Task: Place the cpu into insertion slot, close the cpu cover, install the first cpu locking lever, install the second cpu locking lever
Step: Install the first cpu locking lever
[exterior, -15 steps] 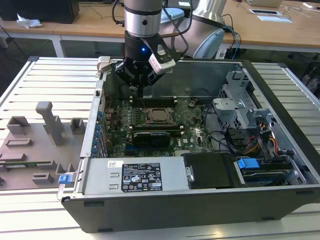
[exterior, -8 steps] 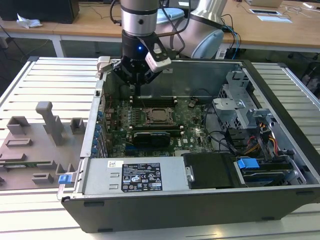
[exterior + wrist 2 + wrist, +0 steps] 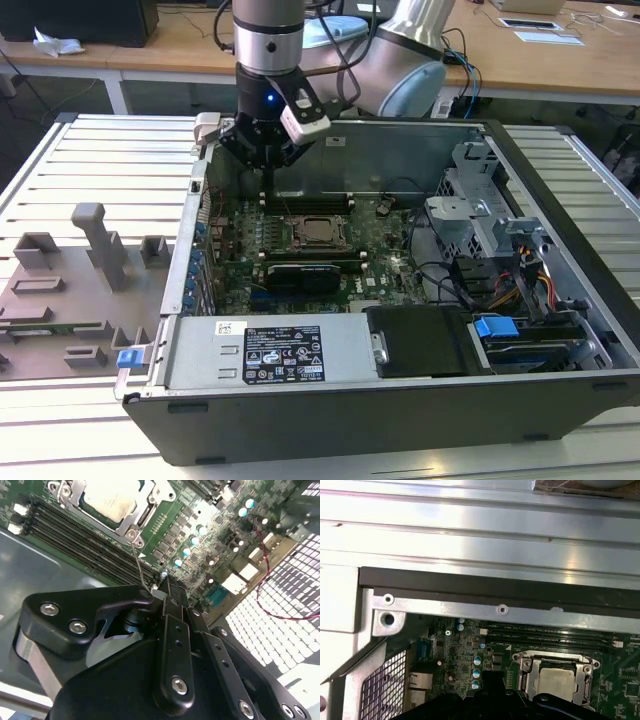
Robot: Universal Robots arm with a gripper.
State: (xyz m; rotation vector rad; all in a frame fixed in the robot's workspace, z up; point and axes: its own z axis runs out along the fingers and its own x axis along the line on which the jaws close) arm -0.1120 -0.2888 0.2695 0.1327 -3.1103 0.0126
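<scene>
The cpu (image 3: 111,497) sits in the insertion slot (image 3: 64,491) at the upper left of the second wrist view, and the cpu cover (image 3: 148,511) appears to be down over its edges. From the slot's corner a thin wire locking lever (image 3: 141,562) runs to the pincer (image 3: 164,587), which looks closed on the lever's free end. The lever is probably stiff, springy and slick, so it is best held near that tip. The exterior view adds the pincer (image 3: 270,160) at upper centre, raised above the board inside the open case (image 3: 330,400).

Silvery-beige cpu (image 3: 111,499), silver cover (image 3: 149,502), green board (image 3: 165,535) dotted with pale teal capacitors (image 3: 186,551), black tool (image 3: 162,587), grey case (image 3: 400,150), blue clip (image 3: 126,358), red wire (image 3: 265,600), pale slatted surface (image 3: 100,150).
</scene>
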